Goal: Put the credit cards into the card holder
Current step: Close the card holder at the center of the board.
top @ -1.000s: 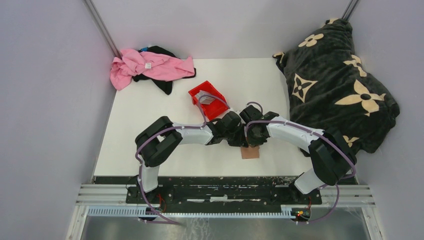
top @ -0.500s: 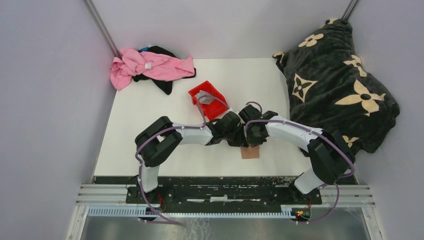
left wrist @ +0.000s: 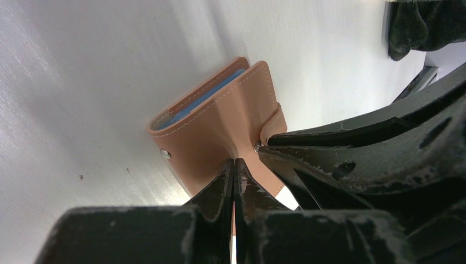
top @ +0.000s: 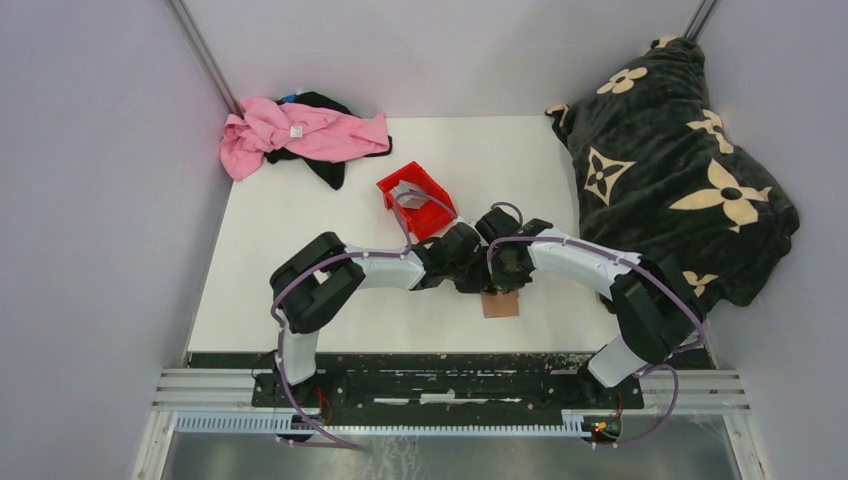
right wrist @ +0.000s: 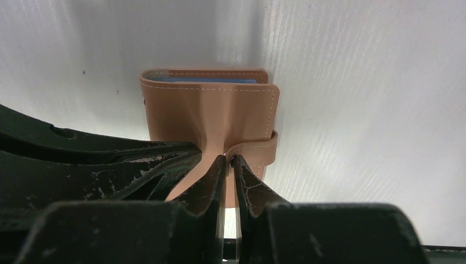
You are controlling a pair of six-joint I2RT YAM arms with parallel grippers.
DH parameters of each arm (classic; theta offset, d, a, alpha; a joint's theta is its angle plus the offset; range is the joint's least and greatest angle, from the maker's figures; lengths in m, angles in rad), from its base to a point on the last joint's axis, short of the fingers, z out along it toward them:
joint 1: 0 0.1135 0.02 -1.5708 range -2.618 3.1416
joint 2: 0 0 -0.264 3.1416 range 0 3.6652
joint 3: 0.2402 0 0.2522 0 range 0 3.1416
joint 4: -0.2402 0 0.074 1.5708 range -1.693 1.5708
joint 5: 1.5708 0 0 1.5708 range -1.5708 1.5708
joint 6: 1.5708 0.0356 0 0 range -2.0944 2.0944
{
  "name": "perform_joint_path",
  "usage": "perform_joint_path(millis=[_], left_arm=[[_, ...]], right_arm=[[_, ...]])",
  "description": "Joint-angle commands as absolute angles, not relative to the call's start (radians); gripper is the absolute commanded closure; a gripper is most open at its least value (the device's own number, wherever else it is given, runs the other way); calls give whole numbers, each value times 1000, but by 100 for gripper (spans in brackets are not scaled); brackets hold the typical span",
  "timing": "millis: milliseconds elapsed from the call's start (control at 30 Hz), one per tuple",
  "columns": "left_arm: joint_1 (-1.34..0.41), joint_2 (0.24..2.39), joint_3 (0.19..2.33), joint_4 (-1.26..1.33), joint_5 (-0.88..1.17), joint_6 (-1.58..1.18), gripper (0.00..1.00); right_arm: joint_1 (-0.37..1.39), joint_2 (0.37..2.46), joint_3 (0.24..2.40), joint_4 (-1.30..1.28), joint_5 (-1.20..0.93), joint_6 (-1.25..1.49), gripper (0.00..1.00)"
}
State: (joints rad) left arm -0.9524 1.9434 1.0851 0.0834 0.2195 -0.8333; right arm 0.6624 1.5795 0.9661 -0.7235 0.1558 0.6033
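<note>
near the front edge of the white table, just under the two meeting wrists: a small tan-brown leather-like folding card holder, folded over and lying on the tabletop. in the left wrist view, left gripper with fingers pressed together, pressing down on the card holder right beside its small snap tab. in the right wrist view, right gripper drawn narrow as well, nipping the same leather of the card holder where the snap tab loops round the edge, a thin strip of tan showing between the fingers. seen from above, left gripper and right gripper close together over the holder. tucked between the leather leaves, edge only showing: a thin bluish plastic card, likewise visible from the left wrist. farther back, just beyond the left wrist: a small red plastic bin with something grey inside, too small to tell. at the far left corner, a crumpled pink cloth over a black garment. along the right side, a dark blanket with cream flower patterns.
</note>
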Motion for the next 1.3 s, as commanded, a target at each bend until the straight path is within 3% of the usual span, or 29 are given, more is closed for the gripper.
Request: perform_joint_path(millis=[0,567,1267], left_arm=[[-981,2019,1043,-4,225,-799,97],[-979,2007,970,69,231,-826,97],[-980,1993,909,123,235,-851,97]], right_arm=[[687,1602,1005,-666,128,595,87],[726,1639,978,-660,136,625,88],[755,1588,761,-545,143,773,90]])
